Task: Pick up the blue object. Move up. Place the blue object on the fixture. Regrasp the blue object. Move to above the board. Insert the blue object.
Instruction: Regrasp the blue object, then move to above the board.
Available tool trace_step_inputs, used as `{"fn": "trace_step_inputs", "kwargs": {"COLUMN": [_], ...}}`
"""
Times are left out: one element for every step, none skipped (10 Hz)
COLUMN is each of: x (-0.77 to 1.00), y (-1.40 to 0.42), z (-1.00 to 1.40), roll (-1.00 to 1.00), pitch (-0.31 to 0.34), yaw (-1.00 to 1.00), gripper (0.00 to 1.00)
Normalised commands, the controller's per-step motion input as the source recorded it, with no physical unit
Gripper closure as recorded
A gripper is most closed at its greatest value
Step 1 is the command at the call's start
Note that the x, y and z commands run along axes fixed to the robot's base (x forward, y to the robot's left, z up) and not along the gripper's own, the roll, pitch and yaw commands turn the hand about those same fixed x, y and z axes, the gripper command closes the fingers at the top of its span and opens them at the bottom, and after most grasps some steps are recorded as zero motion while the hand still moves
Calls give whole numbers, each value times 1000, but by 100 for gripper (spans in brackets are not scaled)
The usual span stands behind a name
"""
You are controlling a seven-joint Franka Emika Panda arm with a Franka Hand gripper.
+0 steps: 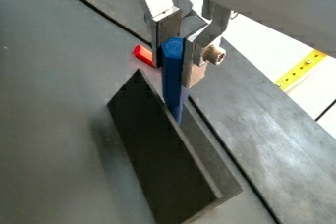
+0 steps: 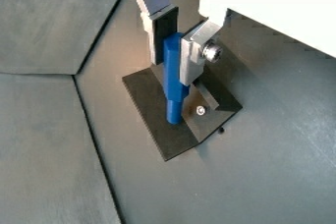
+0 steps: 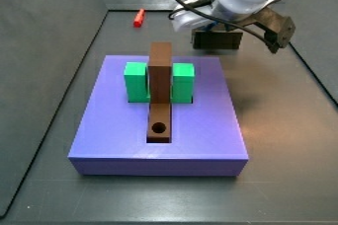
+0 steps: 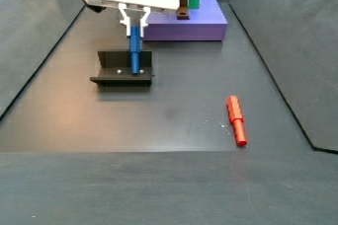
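The blue object (image 1: 172, 76) is a long blue peg held at a slant. My gripper (image 1: 175, 53) is shut on its upper end, with the silver fingers (image 1: 160, 33) pressed against both sides. The peg's lower end rests on the dark fixture (image 1: 164, 159), against its upright wall. In a wrist view the peg (image 2: 174, 76) comes down onto the fixture's base plate (image 2: 164, 135) beside a screw. In a side view the gripper (image 4: 133, 20) holds the peg (image 4: 134, 47) over the fixture (image 4: 119, 73). The purple board (image 3: 158, 125) carries two green blocks (image 3: 136, 81) and a brown piece (image 3: 160, 96).
A red peg (image 4: 236, 120) lies on the dark floor away from the fixture and also shows in a wrist view (image 1: 141, 54). A yellow ruler (image 1: 305, 69) lies on the pale surface outside the work area. The board (image 4: 199, 22) stands behind the fixture.
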Motion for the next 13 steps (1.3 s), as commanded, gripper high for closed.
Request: {"fn": "trace_step_inputs", "kwargs": {"x": [0,0,0,0,0,-18,-48,-46,-32,-31,-18,9,15], "y": [0,0,0,0,0,-50,-37,-23,-55,-64,-51,-24,-17], "z": [0,0,0,0,1400,1400,1400,1400,1400,1400,1400,493,211], "roll": [0,0,0,0,0,-68,-134,-98,-20,-15,-29,-16,0], "pitch": [0,0,0,0,0,44,35,12,12,13,16,33,39], "yaw": [0,0,0,0,0,64,53,53,41,32,27,16,13], "gripper": [100,100,100,100,100,100,100,100,100,100,100,100,100]}}
